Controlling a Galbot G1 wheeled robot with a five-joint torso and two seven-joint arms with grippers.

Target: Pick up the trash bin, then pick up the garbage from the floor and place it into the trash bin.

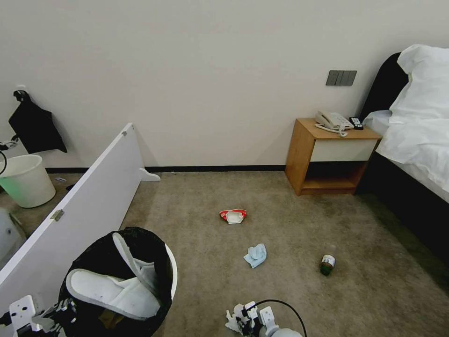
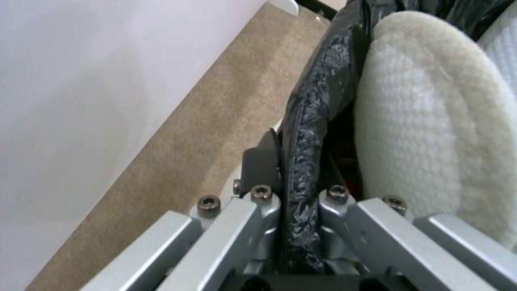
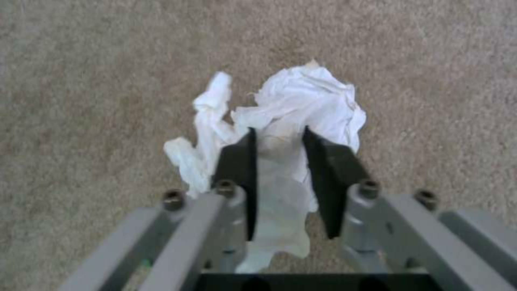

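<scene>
On the beige carpet floor (image 1: 290, 281), the right gripper (image 3: 279, 139) is closing on a crumpled white tissue (image 3: 301, 101) at the near edge. The left gripper (image 2: 301, 161) pinches the black-bagged rim of the trash bin (image 1: 154, 252), near left, with white slippers (image 1: 112, 290) inside. Farther out lie a pale-blue wad (image 1: 256, 255), a red-white packet (image 1: 233, 216) and a green bottle (image 1: 327, 264).

The floor (image 1: 290, 234) is showing a matt, short-pile carpet, rough-grained. The trash bin (image 1: 172, 271) is presenting a smooth white plastic rim under a crinkly, glossy black bag (image 2: 309, 133). The slippers (image 1: 114, 292) inside are looking like soft, nubbly white cloth. The left gripper (image 2: 301, 194) and right gripper (image 3: 280, 161) are showing brushed grey metal links with matt black pads. The tissue (image 3: 301, 105) is appearing as crumpled, matt white paper. The nightstand (image 1: 322, 159) is showing smooth wood.
</scene>
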